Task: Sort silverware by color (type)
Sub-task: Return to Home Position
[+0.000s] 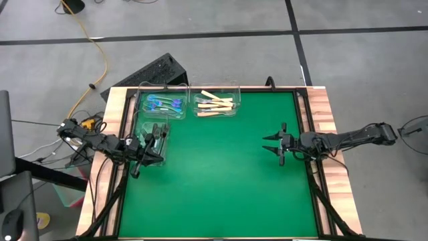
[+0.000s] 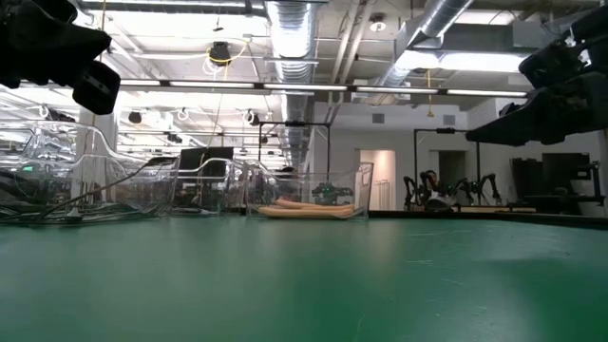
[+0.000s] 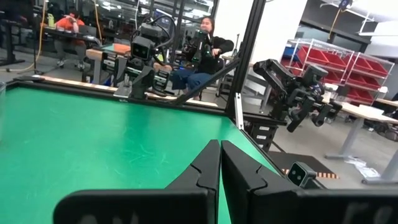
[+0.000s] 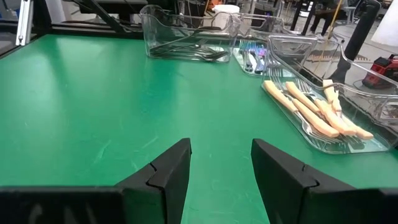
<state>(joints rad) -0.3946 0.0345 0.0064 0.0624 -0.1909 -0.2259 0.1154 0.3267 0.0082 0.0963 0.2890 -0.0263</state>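
Near the worktop's left edge, the left claw (image 3: 219,149), pinched shut and empty, hangs just beside the clear plastic bin (image 1: 138,127) of dark grey-black forks (image 1: 155,132); a careless swing could knock it. Shiny blue-iridescent forks (image 1: 164,103) and tan-handled forks (image 1: 216,104) lie binned along the adjoining edge. The right claw (image 4: 221,149), half open, hangs near the right edge.

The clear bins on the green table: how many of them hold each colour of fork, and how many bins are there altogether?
Tan-handled forks: 1, the far right bin
Blue iridescent forks: 1, the far left bin
Dark forks: 1, the nearer left bin
Total: 3 bins
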